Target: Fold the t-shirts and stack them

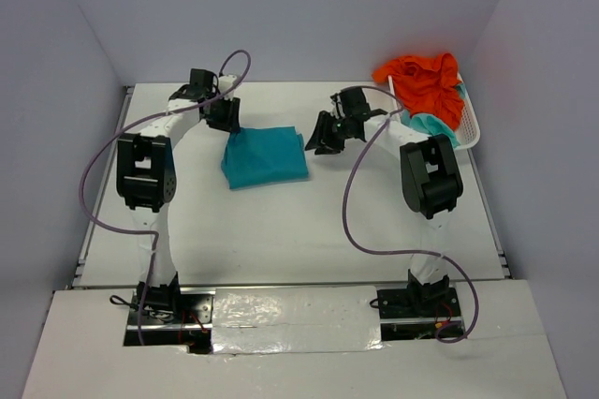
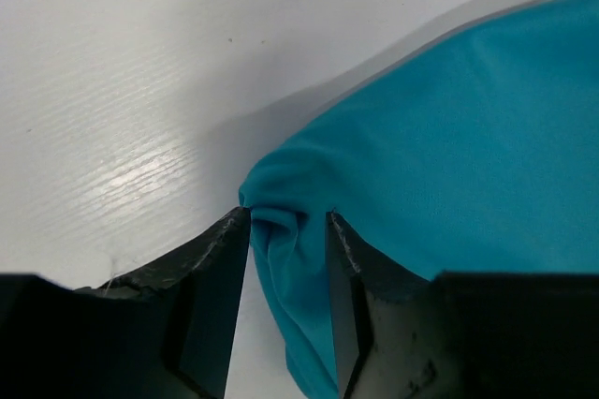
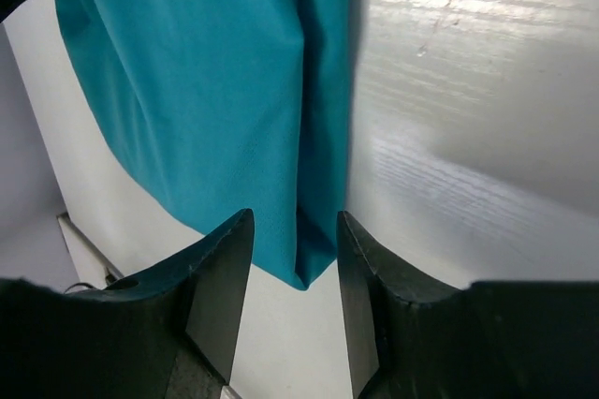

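A teal blue t-shirt lies folded into a rough rectangle in the middle of the table. My left gripper is at its far left corner. In the left wrist view that bunched corner sits between the half-spread jaws of the left gripper, with table showing beside the cloth. My right gripper hovers just off the shirt's right edge, open. In the right wrist view the near corner of the shirt lies beyond the right gripper's empty jaws. An orange t-shirt is heaped over a mint-aqua t-shirt.
A white mesh basket at the back right corner holds the orange and mint-aqua shirts. Grey walls close in the table on three sides. Purple cables loop off both arms. White tabletop lies between the folded shirt and the arm bases.
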Robot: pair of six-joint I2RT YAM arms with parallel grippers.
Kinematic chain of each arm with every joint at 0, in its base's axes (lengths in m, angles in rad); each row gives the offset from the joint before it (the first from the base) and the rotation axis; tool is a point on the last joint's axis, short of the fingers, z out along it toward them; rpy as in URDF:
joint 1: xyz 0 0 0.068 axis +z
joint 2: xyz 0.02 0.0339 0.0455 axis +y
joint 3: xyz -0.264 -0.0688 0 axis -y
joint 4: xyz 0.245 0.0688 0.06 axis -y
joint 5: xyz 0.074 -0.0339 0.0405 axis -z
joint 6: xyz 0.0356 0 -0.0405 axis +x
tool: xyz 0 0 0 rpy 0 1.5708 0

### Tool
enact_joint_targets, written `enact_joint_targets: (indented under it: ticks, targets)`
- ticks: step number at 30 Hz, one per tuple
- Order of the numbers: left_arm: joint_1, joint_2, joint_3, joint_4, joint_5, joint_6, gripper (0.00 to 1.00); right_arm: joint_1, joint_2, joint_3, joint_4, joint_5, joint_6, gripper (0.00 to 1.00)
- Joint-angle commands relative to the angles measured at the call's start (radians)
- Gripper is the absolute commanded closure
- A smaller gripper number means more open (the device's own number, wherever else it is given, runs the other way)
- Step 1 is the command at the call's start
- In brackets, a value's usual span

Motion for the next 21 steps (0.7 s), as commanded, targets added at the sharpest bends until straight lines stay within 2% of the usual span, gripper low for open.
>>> enact_joint_targets:
  ticks: [1, 2, 3, 5, 9, 11, 12, 14, 17, 18, 21]
  targets:
    - [-0.015, 0.038, 0.039, 0.027, -0.022, 0.046, 0.52, 0.025, 0.014, 0.011, 0.004, -0.054, -0.015, 0.51]
    - [-0.016, 0.043, 0.040, 0.024, -0.032, 0.048, 0.53, 0.034, 0.020, 0.017, -0.005, -0.058, -0.023, 0.51]
    - [-0.016, 0.047, 0.039, 0.016, -0.070, 0.051, 0.62, 0.040, 0.023, 0.022, -0.022, -0.059, -0.032, 0.51]
    - [-0.015, 0.049, 0.031, 0.008, -0.100, 0.066, 0.68, 0.063, 0.028, 0.019, -0.025, -0.079, -0.034, 0.50]
    - [-0.016, 0.044, 0.011, 0.027, -0.121, 0.078, 0.74, 0.079, 0.029, -0.009, -0.017, -0.081, -0.023, 0.46]
    - [-0.016, 0.046, 0.014, 0.039, -0.123, 0.069, 0.85, 0.079, 0.034, -0.019, -0.020, -0.068, -0.020, 0.46]
    - [-0.016, 0.047, 0.014, 0.046, -0.120, 0.068, 0.95, 0.079, 0.043, -0.026, -0.016, -0.073, -0.020, 0.46]
    - [-0.016, 0.046, 0.014, 0.051, -0.120, 0.063, 1.00, 0.085, 0.054, -0.030, -0.004, -0.108, -0.012, 0.48]
    - [-0.016, 0.046, 0.022, 0.053, -0.117, 0.075, 1.00, 0.086, 0.077, -0.035, -0.007, -0.091, 0.007, 0.81]
    - [-0.013, 0.046, 0.026, 0.054, -0.121, 0.077, 1.00, 0.082, 0.075, -0.047, 0.007, -0.087, 0.017, 0.99]
    - [0.005, 0.058, 0.051, 0.060, -0.114, 0.084, 1.00, 0.059, 0.033, -0.154, 0.094, -0.105, 0.064, 1.00]
